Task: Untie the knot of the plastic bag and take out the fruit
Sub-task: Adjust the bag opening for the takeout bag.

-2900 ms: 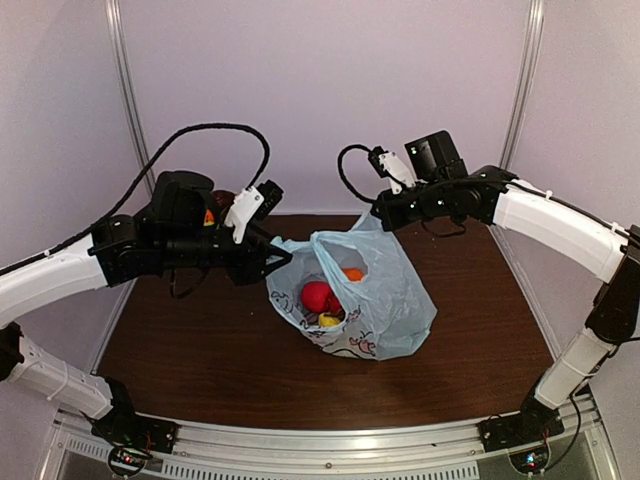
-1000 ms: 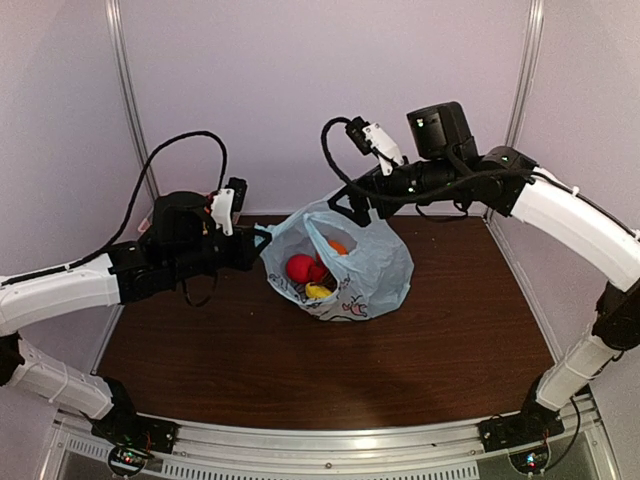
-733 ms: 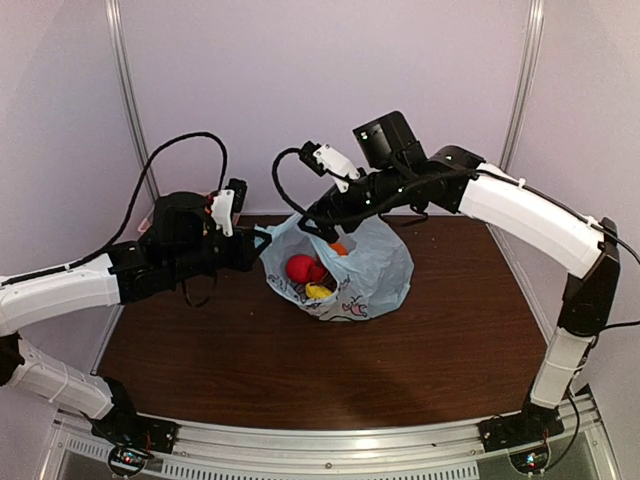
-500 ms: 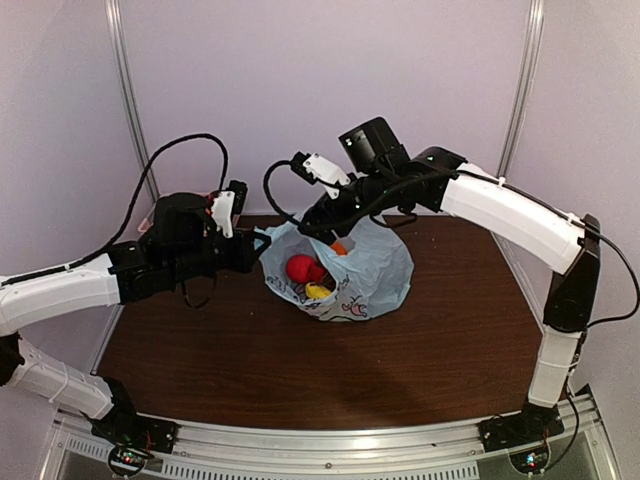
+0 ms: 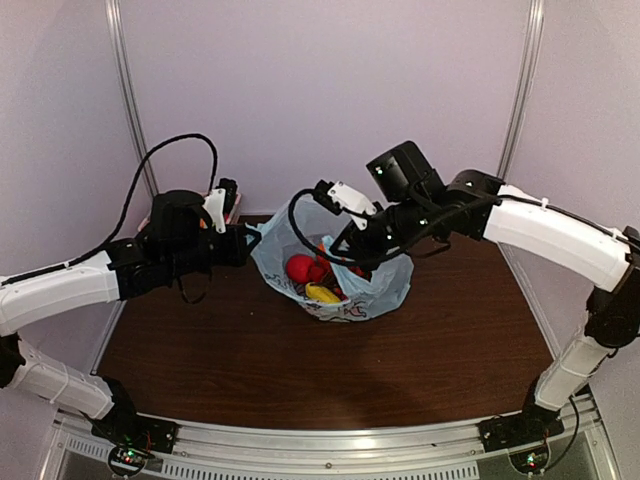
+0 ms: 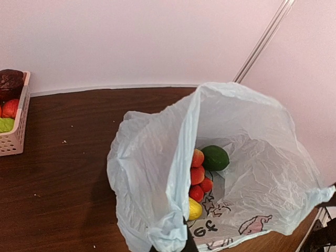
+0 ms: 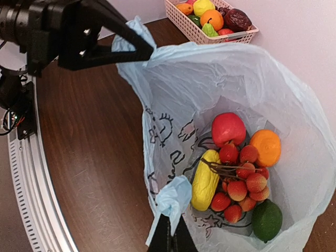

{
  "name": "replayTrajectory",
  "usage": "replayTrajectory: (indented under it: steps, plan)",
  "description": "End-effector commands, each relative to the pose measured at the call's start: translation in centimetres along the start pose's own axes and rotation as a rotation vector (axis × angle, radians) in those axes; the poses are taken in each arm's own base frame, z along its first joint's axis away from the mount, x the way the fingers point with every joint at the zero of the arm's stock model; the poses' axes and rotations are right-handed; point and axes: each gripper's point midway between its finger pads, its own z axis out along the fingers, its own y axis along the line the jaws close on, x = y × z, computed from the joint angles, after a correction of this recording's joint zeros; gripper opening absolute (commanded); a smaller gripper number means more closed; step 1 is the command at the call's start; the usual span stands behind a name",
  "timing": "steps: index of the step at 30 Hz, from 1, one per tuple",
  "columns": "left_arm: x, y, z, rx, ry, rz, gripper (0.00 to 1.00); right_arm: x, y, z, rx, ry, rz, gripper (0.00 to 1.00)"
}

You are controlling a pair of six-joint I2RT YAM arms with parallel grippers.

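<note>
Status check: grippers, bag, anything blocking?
Left gripper shut on plastic bag rim, right gripper shut on opposite rim. Mouth open, fruit inside. Right gripper and the flap it holds over part of the mouth.

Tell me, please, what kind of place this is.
Probably a robot test booth: a brown table inside plain pale walls, left arm and right arm bolted at its near edge, toy fruit in a plastic bag.

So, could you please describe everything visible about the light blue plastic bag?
The thin, translucent light blue plastic bag with black cartoon print stands open and crinkled on the brown table. The left fingers pinch its rim on one side, the right fingers the opposite edge, spreading the mouth. Inside lie red, orange, green and yellow toy fruit.
</note>
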Motion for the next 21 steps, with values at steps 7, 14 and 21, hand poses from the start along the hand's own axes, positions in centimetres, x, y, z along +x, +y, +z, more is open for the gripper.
replayTrajectory:
  steps: [7,14,21]
  plan:
    - [-0.7,0.1,-0.2,0.040,-0.063,-0.008,0.00,14.0,2.2,-1.9,0.044,0.187,0.202,0.00]
    - [1.3,-0.7,-0.8,0.140,-0.071,0.012,0.00,16.8,0.7,-3.0,0.153,0.173,0.293,0.00]
    - [1.8,-2.0,-1.5,0.224,-0.042,0.023,0.00,7.1,1.8,-6.9,0.061,-0.095,0.281,0.65]
